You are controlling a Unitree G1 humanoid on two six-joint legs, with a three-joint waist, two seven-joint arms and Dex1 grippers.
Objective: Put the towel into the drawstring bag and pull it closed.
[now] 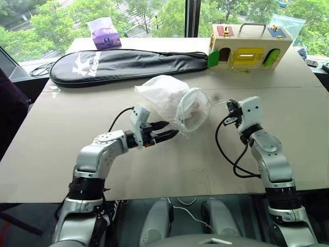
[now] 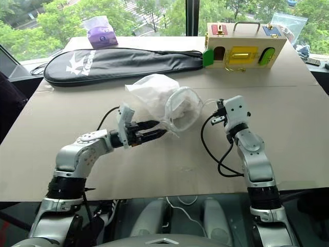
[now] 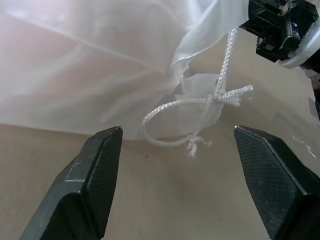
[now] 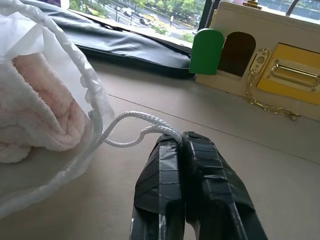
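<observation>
The drawstring bag point(image 1: 167, 98), a sheer white pouch, lies mid-table with its round mouth facing me. Inside it sits the towel point(image 4: 35, 110), white, thick and soft; it also shows through the mouth point(image 1: 191, 110). My left gripper point(image 1: 171, 129) is open just in front of the bag's left side, its fingers apart with nothing between them. In the left wrist view a knotted white cord loop point(image 3: 170, 107) hangs between the jaws, touching neither. My right gripper point(image 4: 181, 137) is shut on the other cord point(image 4: 135, 120), which runs slack from the bag's mouth; it stands to the bag's right point(image 1: 230, 112).
A long black racket cover point(image 1: 123, 64) lies across the back of the table point(image 1: 61, 154). A purple tissue pack point(image 1: 105, 35) sits behind it at the far left. A wooden latch box point(image 1: 249, 51) with coloured doors stands at the back right.
</observation>
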